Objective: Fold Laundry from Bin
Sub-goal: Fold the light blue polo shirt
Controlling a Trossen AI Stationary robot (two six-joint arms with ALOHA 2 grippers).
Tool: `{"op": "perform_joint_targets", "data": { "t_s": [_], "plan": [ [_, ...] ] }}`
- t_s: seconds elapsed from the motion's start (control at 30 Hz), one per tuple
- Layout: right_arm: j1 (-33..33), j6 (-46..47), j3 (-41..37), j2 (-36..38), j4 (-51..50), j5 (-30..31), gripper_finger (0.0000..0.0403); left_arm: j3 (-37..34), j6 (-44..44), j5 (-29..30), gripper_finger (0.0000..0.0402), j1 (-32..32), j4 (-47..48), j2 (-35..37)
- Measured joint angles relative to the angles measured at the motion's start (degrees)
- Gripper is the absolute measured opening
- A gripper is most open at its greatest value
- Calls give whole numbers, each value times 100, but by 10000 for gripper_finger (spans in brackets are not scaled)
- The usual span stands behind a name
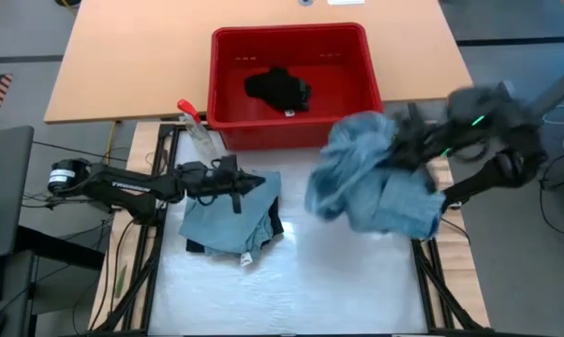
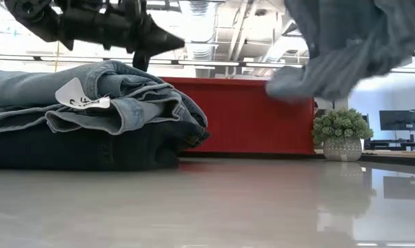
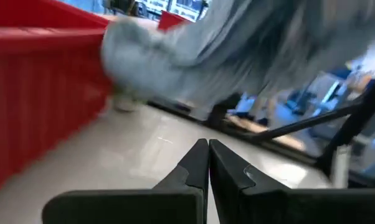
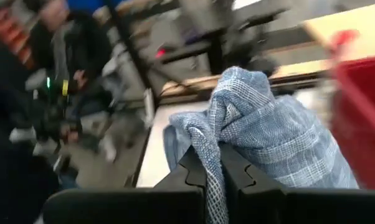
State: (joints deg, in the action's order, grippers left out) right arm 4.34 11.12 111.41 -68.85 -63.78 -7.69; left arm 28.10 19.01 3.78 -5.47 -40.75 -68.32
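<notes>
Where the counter (image 1: 357, 281) meets the wooden table beyond, stands the red bin (image 1: 228, 56), holding only a small black piece (image 1: 277, 88) near its middle. Just outside its near-left corner lies a clear spray bottle (image 1: 196, 128) with a red trigger.

On the counter's left half rests a folded stack: light blue denim jeans (image 1: 228, 223) on top of a dark navy piece (image 2: 83, 148). Above the stack's far edge hovers the left tool (image 1: 235, 192), fingers pressed together and gripping nothing.

On the right, held off the counter just near of the bin's near-right corner, hangs a bunched blue-white shirt (image 1: 371, 173), pinched by the right tool (image 4: 212, 163) with cloth running between its closed fingers.

From the low view alone: a white tag (image 2: 80, 96) on the jeans, the navy layer's full thickness under them, the shirt's hem dangling clear of the surface, and a small green plant in a pot (image 2: 342, 134) far off to the right. From the right wrist view alone: the shirt's fine checked weave. From the high view alone: the bin's contents.
</notes>
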Motion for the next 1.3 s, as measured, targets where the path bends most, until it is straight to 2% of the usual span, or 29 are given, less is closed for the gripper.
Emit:
{"op": "perform_joint_targets", "data": {
  "t_s": [0.13,0.33,0.47,0.6,0.73,1.0,1.13,1.3],
  "plan": [
    [784,-221,-1997,321,1331,46,34,678,408,469,10,891,34,-742],
    [1241,560,-4474,1101,2843,35,33,2050,583,1543,50,2064,638,-1960],
    [1446,1541,-5661,1367,3787,3,38,2811,1163,2159,85,2479,1864,-2296],
    [1689,2385,-6347,1415,3807,16,59,3214,1479,2373,116,2580,3023,-2378],
    [1776,2422,-6629,1261,3566,20,93,3228,1500,2392,133,2439,3131,-2378],
    [1721,1336,-6649,1081,3341,9,188,3163,1247,1891,133,2238,3117,-2376],
    [1669,1246,-6272,1041,2871,-93,224,3145,946,1591,133,2241,3140,-2376],
    [1548,1150,-5590,949,2474,-63,239,3145,68,1536,132,2230,3033,-2376]
  ]
}}
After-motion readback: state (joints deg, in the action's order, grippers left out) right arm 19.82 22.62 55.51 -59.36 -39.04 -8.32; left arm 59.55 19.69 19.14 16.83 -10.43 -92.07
